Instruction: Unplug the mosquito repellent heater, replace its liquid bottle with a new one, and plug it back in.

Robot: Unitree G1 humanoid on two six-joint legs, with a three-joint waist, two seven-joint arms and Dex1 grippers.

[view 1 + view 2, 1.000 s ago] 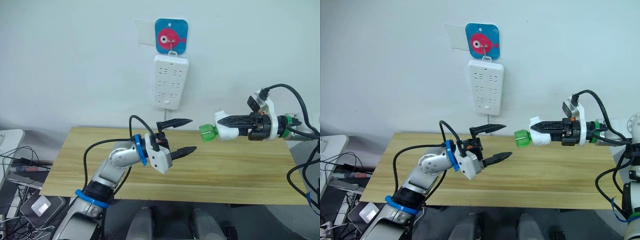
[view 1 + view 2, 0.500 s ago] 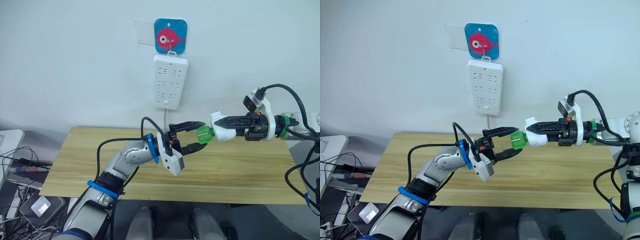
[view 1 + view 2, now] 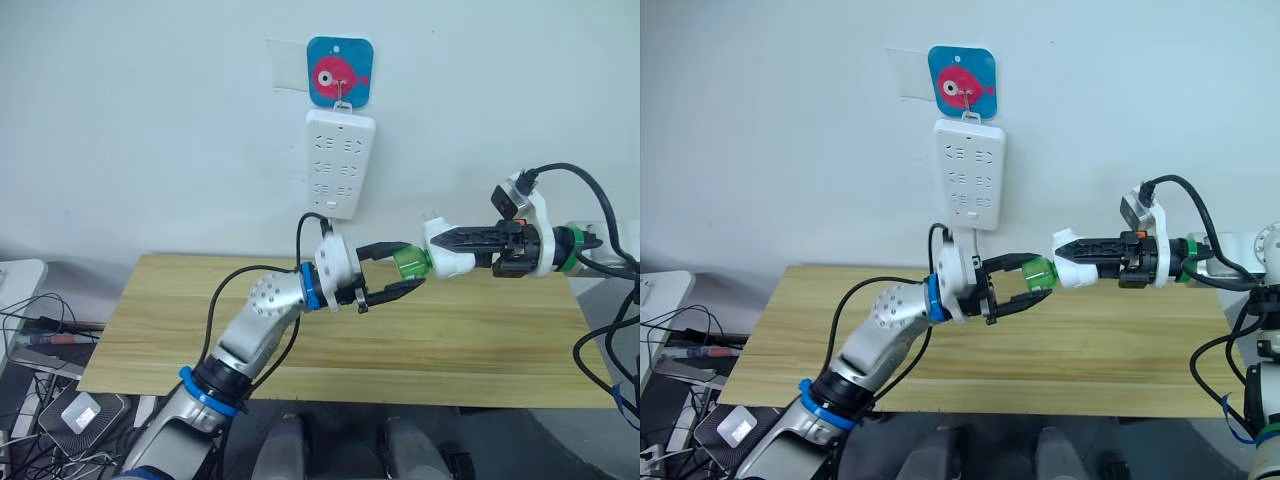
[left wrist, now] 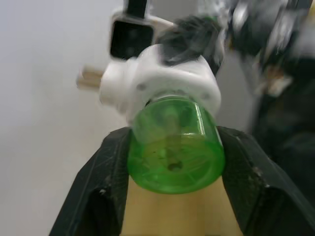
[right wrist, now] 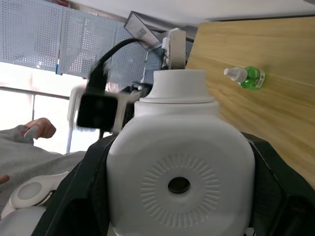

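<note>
- The right gripper (image 3: 455,240) is clenched around the mosquito repellent heater (image 3: 443,256), holding it in the air above the wooden desk (image 3: 480,340), toward 2 o'clock in the left eye view.
- The heater lies on its side, with its green liquid bottle (image 3: 409,264) pointing toward 9 o'clock, at the left gripper (image 3: 395,270).
- In the right wrist view the heater's white body (image 5: 179,167) sits between the two black fingers (image 5: 74,191), round vent hole facing the camera.
- The left gripper is spread with one finger above and one finger below the green bottle; in the left wrist view both fingers (image 4: 103,187) lie against the bottle's sides (image 4: 172,147), but I cannot tell whether they press on it.
- That same view shows the bottle's round base toward the camera, the white heater body (image 4: 162,81) behind it, and a plug prong (image 4: 90,77) sticking out sideways.
- A white power strip (image 3: 339,163) hangs on the wall at about 12 o'clock, below a blue hook plate with a pink fish (image 3: 340,71).
- A second green bottle with a white cap (image 5: 246,76) stands upright on the desk in the right wrist view, well apart from the heater.
</note>
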